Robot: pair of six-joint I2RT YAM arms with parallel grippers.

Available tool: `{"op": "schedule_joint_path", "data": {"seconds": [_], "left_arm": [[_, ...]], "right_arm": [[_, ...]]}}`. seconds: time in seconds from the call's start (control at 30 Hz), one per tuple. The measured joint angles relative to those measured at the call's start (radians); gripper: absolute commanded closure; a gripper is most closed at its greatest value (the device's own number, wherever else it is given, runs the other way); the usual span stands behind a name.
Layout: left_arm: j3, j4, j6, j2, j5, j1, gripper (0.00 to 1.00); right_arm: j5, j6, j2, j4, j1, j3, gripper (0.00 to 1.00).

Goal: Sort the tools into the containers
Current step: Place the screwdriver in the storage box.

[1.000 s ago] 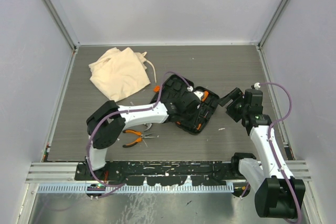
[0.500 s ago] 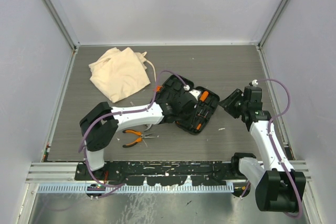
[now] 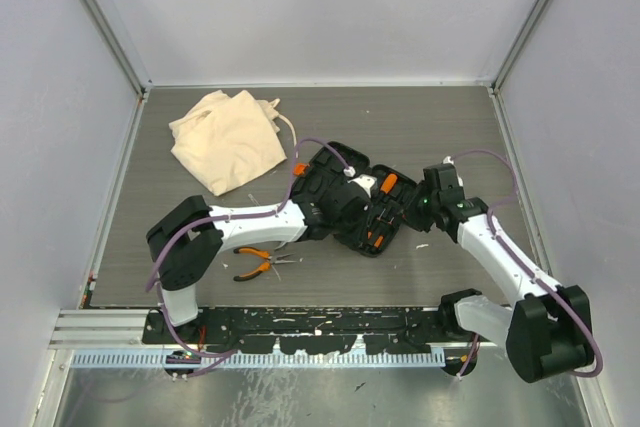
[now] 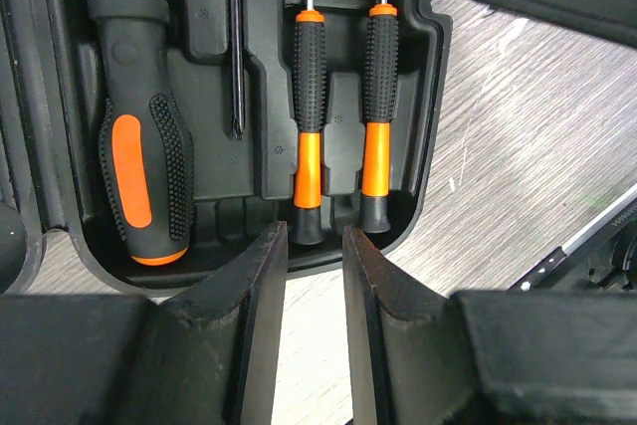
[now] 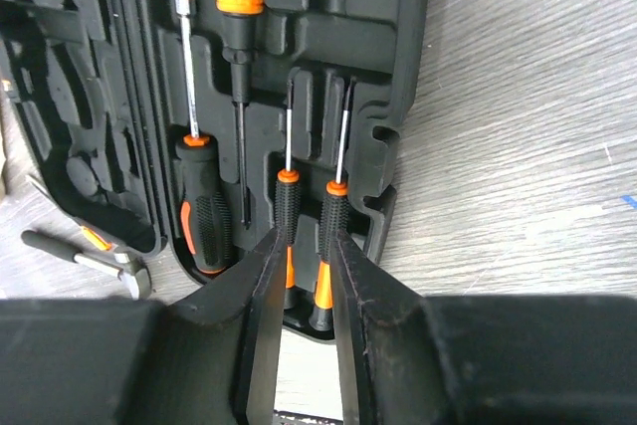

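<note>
Counter of grey wood grain (image 3: 440,132) fills the overhead view, with a soft beige cloth bag (image 3: 228,139) at the upper left and an open black rectangular plastic tool case (image 3: 395,221) at the centre. Both arms meet over the case, the left pincer (image 3: 362,213) from the left and the right pincer (image 3: 416,209) from the right. Orange-and-black-handled pliers (image 3: 255,262) lie on the bare counter at the lower left of the case. In the left wrist view, the left pincer (image 4: 316,236) hangs with its jaws a narrow gap apart and nothing between them, just over the case's near rim. Above it in the frame, a thick orange-and-black-handled screwdriver (image 4: 139,136) sits in its moulded slot at the left, and two slim orange-and-black screwdrivers (image 4: 309,116) lie side by side at the centre. In the right wrist view, the right pincer (image 5: 304,238) stands over those same slim screwdrivers, its jaws narrowly apart with an orange handle showing in the gap; whether they clamp it I cannot tell. A black-handled steel claw hammer (image 5: 90,254) lies on the counter at the lower left, outside the case.
</note>
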Motion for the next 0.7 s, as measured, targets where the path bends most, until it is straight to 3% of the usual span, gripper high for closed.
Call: {"op": "schedule_joint_path", "data": {"seconds": [0.7], "left_arm": [[-0.010,0.025,0.000,-0.002,0.000,0.000,0.71]], "right_arm": [[0.063,0.000,0.234,-0.023,0.110,0.078,0.78]]}}
